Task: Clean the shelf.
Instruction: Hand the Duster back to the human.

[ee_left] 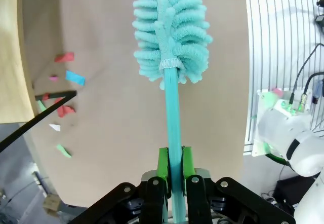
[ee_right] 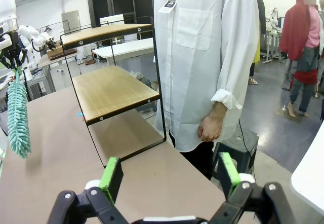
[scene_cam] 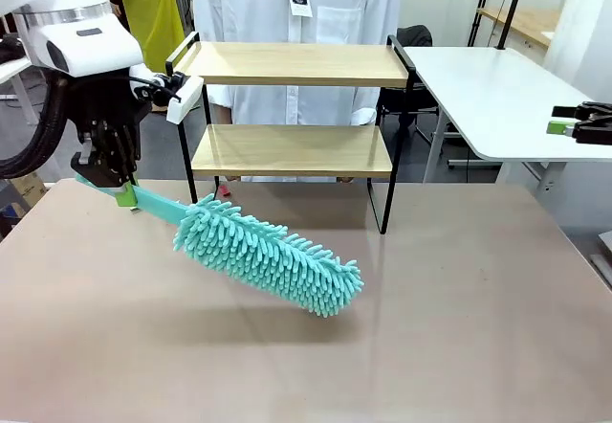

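The shelf (scene_cam: 292, 148) stands at the table's far middle: two light wooden boards in a thin black frame, both boards bare. My left gripper (scene_cam: 113, 182) hangs over the table's left side, in front of the shelf's left end. It is shut on the teal handle of a fluffy teal duster (scene_cam: 268, 256), whose head slants down to the right just above the table. In the left wrist view the green pads (ee_left: 163, 169) clamp the handle, and the duster head (ee_left: 171, 26) points away. My right gripper (ee_right: 169, 178) is open and holds nothing, off the table's far right (scene_cam: 577, 124).
A person in a white shirt (scene_cam: 298, 21) stands right behind the shelf, hands down. Small coloured paper scraps (ee_left: 63, 84) lie on the table (scene_cam: 449, 327) beside the shelf's foot. A white table (scene_cam: 497, 88) stands at the back right.
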Available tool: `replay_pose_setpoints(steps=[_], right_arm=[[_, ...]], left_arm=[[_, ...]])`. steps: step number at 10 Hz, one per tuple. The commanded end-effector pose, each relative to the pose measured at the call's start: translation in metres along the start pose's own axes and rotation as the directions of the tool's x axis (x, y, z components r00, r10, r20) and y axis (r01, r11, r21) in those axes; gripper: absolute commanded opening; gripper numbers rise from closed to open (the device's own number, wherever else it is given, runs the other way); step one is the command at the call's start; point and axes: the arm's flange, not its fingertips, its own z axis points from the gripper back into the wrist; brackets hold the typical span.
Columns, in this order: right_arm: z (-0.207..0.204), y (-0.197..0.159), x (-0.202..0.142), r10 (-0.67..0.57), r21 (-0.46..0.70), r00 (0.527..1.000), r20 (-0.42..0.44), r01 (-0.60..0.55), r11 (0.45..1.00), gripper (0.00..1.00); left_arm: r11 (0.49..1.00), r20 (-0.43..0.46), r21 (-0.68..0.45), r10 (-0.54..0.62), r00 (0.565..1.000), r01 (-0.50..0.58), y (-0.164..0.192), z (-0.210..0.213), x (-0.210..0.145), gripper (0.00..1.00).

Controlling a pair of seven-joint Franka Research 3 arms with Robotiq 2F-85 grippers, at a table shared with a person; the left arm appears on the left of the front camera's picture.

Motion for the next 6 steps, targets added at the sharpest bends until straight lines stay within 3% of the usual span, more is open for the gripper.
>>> replay_pose_setpoints(steps=[1,6], right_arm=[[-0.0011,0.0005,0.0032,0.006,-0.001,1.0,-0.001,-0.006,1.0,1.0],[-0.0011,0.0005,0.0032,0.006,-0.001,1.0,-0.001,-0.006,1.0,1.0]], left_arm=[[1.0,0.011,0.004,-0.007,1.0,0.007,0.0001,0.0028,-0.0032,0.13],[1.0,0.011,0.004,-0.007,1.0,0.007,0.0001,0.0028,-0.0032,0.13]])
